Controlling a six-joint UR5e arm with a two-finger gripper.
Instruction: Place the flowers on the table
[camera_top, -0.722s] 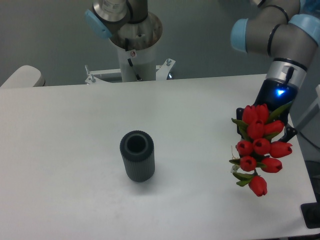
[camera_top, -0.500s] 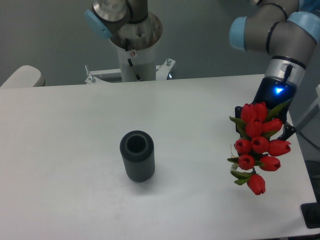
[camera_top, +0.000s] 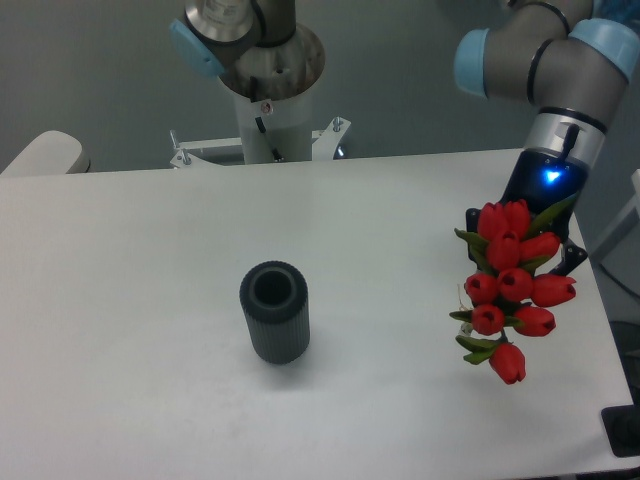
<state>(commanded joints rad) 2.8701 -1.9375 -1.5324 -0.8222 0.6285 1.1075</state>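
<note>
Red flowers (camera_top: 507, 285) hide the end effector (camera_top: 545, 235) above the table (camera_top: 150, 260); grip state unclear.

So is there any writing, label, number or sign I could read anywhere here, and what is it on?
No text can be read.
Small red-and-white sticker on the white robot base column: too small and blurred to read.
Blue light on the arm above the flowers: a glow, not a sign.
Vase, table: no markings visible.
</note>
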